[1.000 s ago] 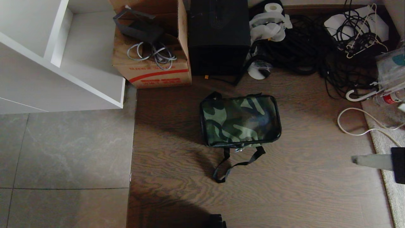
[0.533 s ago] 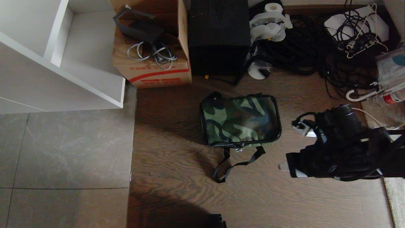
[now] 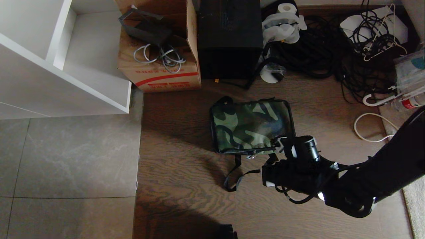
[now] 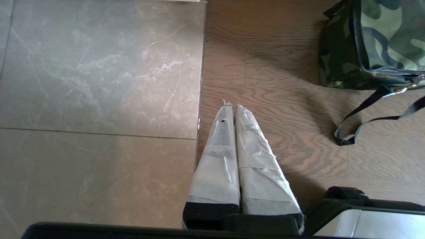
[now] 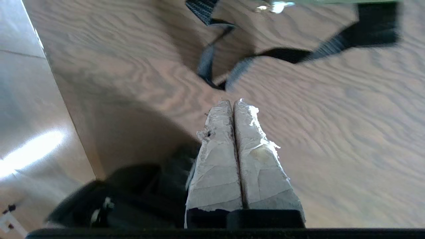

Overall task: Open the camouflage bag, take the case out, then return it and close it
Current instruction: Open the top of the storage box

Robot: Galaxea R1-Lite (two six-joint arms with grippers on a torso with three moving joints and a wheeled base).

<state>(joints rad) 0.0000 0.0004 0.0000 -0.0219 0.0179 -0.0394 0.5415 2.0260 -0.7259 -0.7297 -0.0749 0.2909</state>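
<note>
The camouflage bag (image 3: 252,126) lies zipped shut on the wood floor, its black strap (image 3: 247,172) trailing toward me. My right arm (image 3: 332,179) reaches in from the right, its wrist over the bag's near right corner. The right gripper (image 5: 233,102) is shut and empty, hovering above bare floor just short of the strap (image 5: 232,66) and the small zip pull (image 5: 277,5). My left gripper (image 4: 232,105) is shut and parked high over the floor, well left of the bag (image 4: 388,43). The case is in plain view.
Behind the bag stand a brown cardboard box (image 3: 159,66) and a taller black box (image 3: 229,39). Tangled black cables (image 3: 332,49) fill the back right, with a white cable loop (image 3: 372,129) nearer. A white shelf unit (image 3: 66,66) stands on grey tiles at the left.
My right arm has swung in from the right edge to the bag's near right corner, with its gripper staying shut. The bag and the left arm have not moved.
</note>
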